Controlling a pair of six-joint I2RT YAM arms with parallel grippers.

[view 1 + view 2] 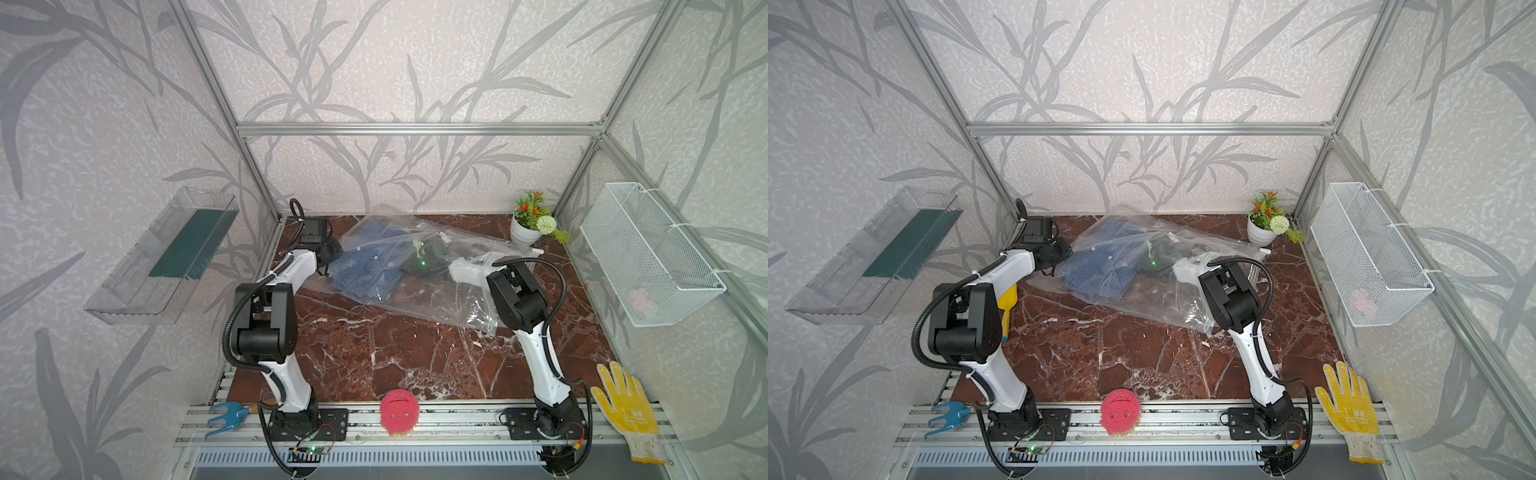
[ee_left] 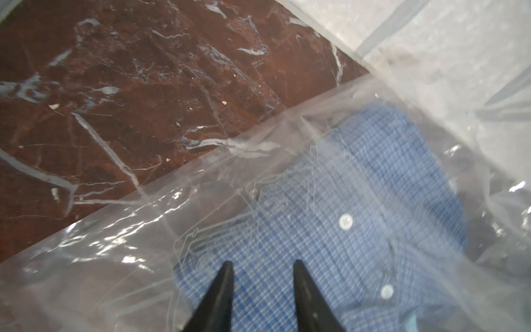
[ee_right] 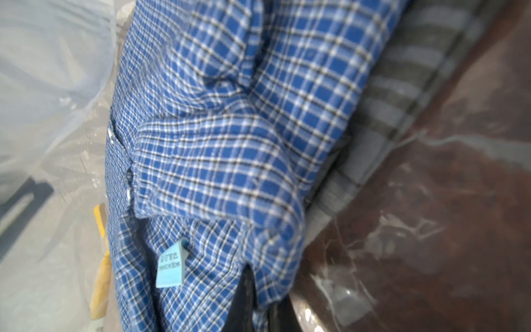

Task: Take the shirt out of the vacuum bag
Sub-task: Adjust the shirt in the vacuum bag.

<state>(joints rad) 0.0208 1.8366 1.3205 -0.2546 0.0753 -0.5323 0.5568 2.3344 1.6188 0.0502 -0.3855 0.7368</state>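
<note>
Red-brown marble counter (image 1: pixel 374 357) floors a leaf-papered cell. The vacuum bag (image 1: pixel 436 305) lies across its far half, and the blue checked shirt (image 1: pixel 365 270) is inside it, toward the left arm's side. Reaching in through the bag's open end, the right end effector (image 1: pixel 407 268) has its jaws closed. The right wrist view shows fabric bunched right at them, so it appears to hold a fold of the shirt. From above the bag, the left end effector (image 2: pixel 262 263) has its jaws a little apart, with film and checked cloth showing between them; whether any film is caught I cannot tell. The step in hand looks like drawing the shirt out. To do it well, the left should pinch film only, off to the side of the cloth, since clamping the shirt through the plastic would fight the pull. The right should draw low and straight along the bag toward the open end, slowly. The bag will likely slide on the smooth marble, and a loose sleeve may drag or bunch at the opening.
</note>
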